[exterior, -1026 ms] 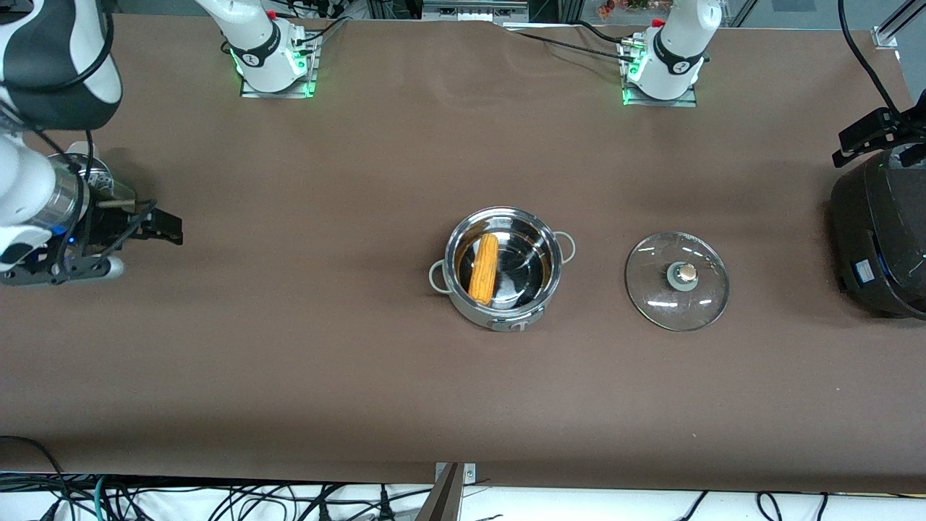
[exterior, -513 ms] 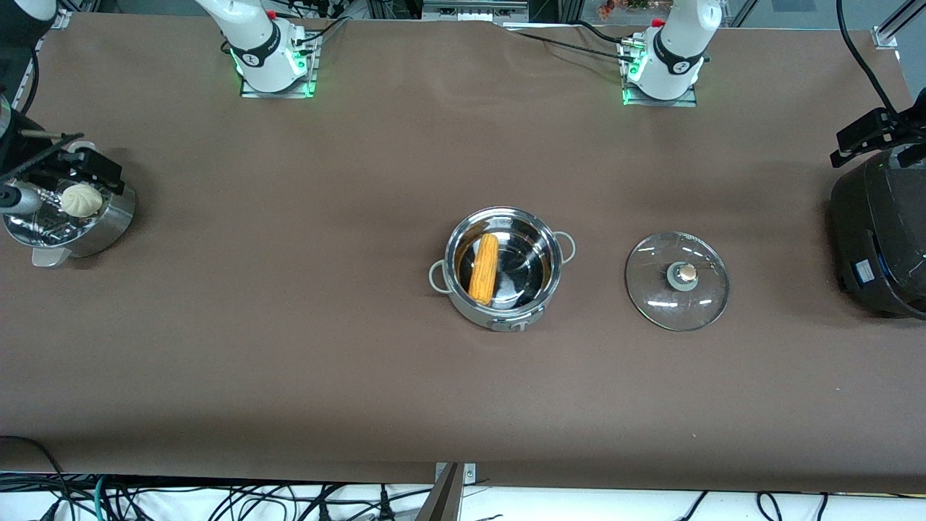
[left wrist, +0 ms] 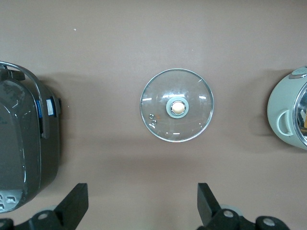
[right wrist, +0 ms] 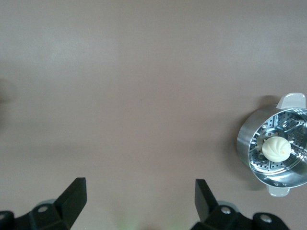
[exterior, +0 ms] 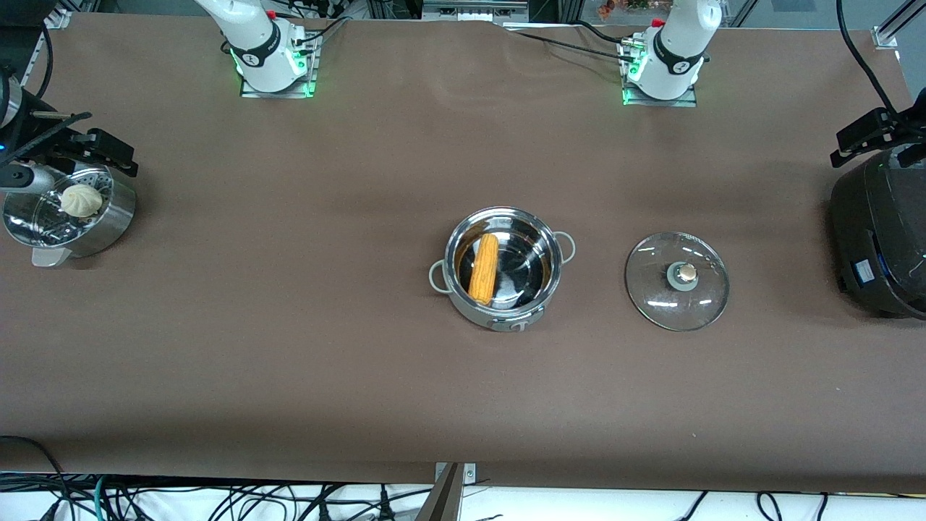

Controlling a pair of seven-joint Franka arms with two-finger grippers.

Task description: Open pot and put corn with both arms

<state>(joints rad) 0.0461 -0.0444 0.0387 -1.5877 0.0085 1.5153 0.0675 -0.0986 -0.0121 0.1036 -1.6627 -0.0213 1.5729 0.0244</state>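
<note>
We are judging the task complete: the corn cob [exterior: 483,268] is lying in the open pot [exterior: 501,312], its glass lid [exterior: 677,281] is resting beside it on the worktop [exterior: 289,347], and we are holding the left gripper [left wrist: 141,211] over the worktop near the black cooker [exterior: 879,239] and the right gripper [right wrist: 139,203] near the steamer pot [exterior: 108,224], both with fingers spread and empty.

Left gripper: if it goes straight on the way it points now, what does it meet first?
The left gripper, fingers open and empty, points down at bare brown table between the clear glass lid with tan knob and the large black cooker. Likely just the table; depth is unclear.

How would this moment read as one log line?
corn: in pot | lid: on table, beside pot | left gripper: open | right gripper: open
</note>
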